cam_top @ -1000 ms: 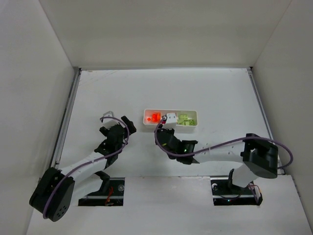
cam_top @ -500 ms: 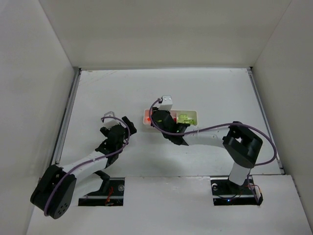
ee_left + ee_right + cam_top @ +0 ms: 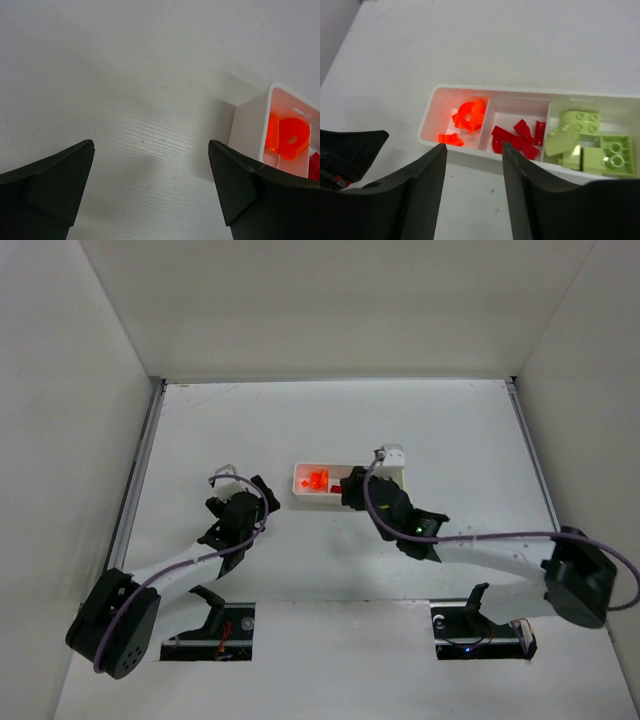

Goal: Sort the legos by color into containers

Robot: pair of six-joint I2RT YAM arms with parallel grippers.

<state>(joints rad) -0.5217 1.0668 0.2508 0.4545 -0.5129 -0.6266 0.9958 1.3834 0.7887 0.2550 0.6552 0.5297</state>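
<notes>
The white tray (image 3: 432, 97) holds orange legos (image 3: 467, 116) in its left compartment, red legos (image 3: 517, 136) in the middle one and pale green legos (image 3: 585, 145) in the right one. My right gripper (image 3: 474, 147) is open and empty, well above the tray's middle part. In the top view it (image 3: 350, 485) covers the tray's (image 3: 298, 490) middle and right parts; only the orange legos (image 3: 318, 479) show clearly. My left gripper (image 3: 151, 145) is open and empty over bare table, left of the tray's end (image 3: 250, 125); an orange lego (image 3: 287, 137) shows there.
White walls enclose the table on three sides. My left gripper (image 3: 262, 502) is a short way left of the tray and shows as a black shape in the right wrist view (image 3: 345, 150). The right arm (image 3: 470, 545) stretches across the near right table.
The right arm has swung to the right, and its gripper has drawn back from over the tray's left part to above the tray's middle. The left arm has hardly moved.
</notes>
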